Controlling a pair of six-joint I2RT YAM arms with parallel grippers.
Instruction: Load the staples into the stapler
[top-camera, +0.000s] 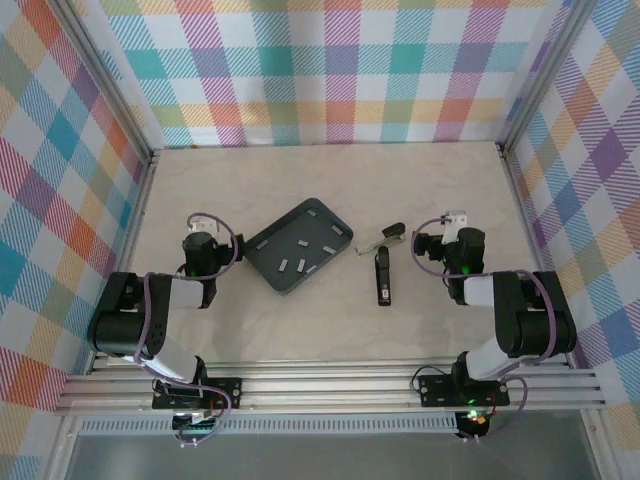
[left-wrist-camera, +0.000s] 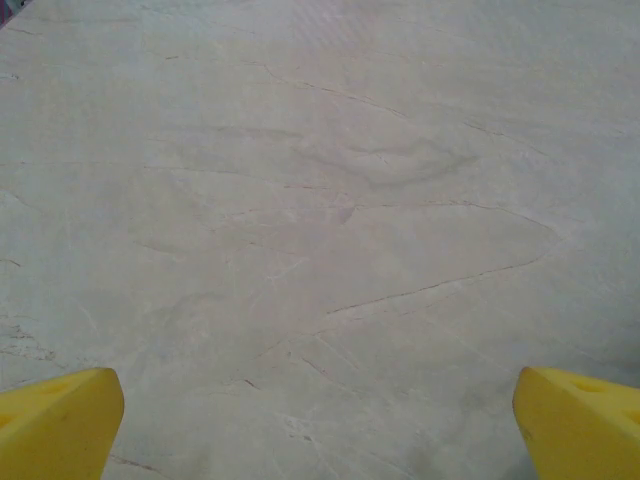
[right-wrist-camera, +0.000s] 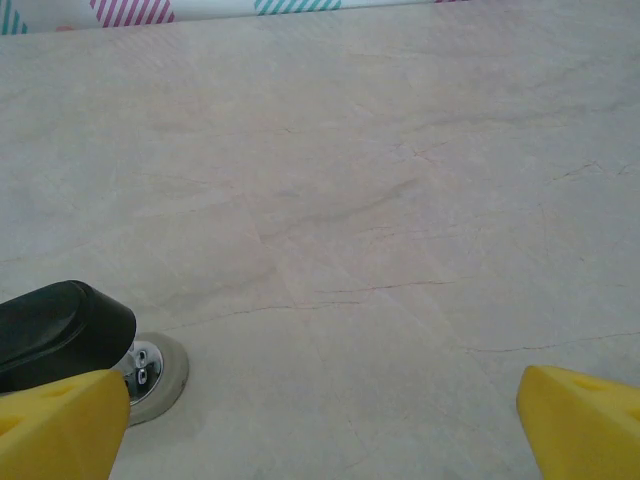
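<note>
Not started: staples in tray, centre frame; stapler, apparently hinged open, right of it. Left gripper, right gripper spread, empty. Next: pinch one strip.

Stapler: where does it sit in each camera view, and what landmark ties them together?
Top external: the stapler lies opened right of centre, right of the grey tray.
Right wrist: its black end pokes in at lower left, beside the right pincer.
Left wrist: marbled tabletop ahead of the left pincer.
Shared landmark: that marbled tabletop.
</note>
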